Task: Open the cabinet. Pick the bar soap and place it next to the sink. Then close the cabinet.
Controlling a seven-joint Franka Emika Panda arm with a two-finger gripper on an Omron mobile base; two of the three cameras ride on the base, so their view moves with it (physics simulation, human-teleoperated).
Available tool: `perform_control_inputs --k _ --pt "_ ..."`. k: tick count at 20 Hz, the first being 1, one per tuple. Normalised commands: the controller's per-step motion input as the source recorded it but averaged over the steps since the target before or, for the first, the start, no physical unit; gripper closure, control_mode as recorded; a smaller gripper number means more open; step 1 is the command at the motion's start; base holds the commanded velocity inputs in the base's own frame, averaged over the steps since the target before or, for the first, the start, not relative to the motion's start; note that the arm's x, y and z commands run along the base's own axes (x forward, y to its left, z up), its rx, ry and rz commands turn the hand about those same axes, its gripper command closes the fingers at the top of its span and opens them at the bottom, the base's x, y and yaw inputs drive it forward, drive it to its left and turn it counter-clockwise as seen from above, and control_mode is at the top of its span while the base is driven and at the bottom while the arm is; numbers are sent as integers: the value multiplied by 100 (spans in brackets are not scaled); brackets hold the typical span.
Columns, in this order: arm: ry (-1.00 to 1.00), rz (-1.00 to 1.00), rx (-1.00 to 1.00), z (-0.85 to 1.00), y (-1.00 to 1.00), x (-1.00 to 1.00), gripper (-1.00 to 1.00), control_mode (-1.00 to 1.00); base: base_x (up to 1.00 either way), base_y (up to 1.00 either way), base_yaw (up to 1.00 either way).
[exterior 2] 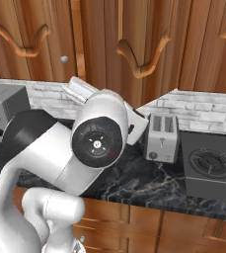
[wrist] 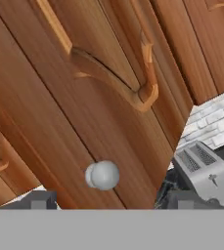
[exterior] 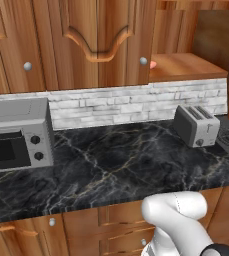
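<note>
The cabinet (exterior: 101,40) is warm-brown wood with arched trim. In the left base view its right-hand compartment stands open, showing a plain wooden shelf (exterior: 186,65). A sliver of the salmon-pink bar soap (exterior: 153,64) peeks out at the shelf's left end, beside a round silver knob (exterior: 143,61). In the hand view my gripper (wrist: 108,200) is open, its two dark fingertips (wrist: 37,199) spread wide, with a door knob (wrist: 102,175) just ahead between them and untouched. The sink is out of view.
A grey toaster (exterior: 196,125) stands on the black marble counter (exterior: 116,165) below the open compartment. A toaster oven (exterior: 16,135) sits at the left. A stove burner (exterior 2: 210,163) lies right of the toaster. Drawers run under the counter.
</note>
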Motion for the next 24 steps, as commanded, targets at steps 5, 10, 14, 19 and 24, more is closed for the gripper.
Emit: perform_control_inputs --k 5,10,14,19,24 --pt "-17 11 0 12 13 -99 -100 -100 0 0 0" --pt "-8 10 -11 1 88 -42 -100 -100 0 0 0" --pt "-8 2 -22 0 100 -1 -100 -100 0 0 0" --pt "-6 0 -25 0 100 1 -100 -100 0 0 0" --pt "-6 0 -32 0 95 7 -100 -100 0 0 0"
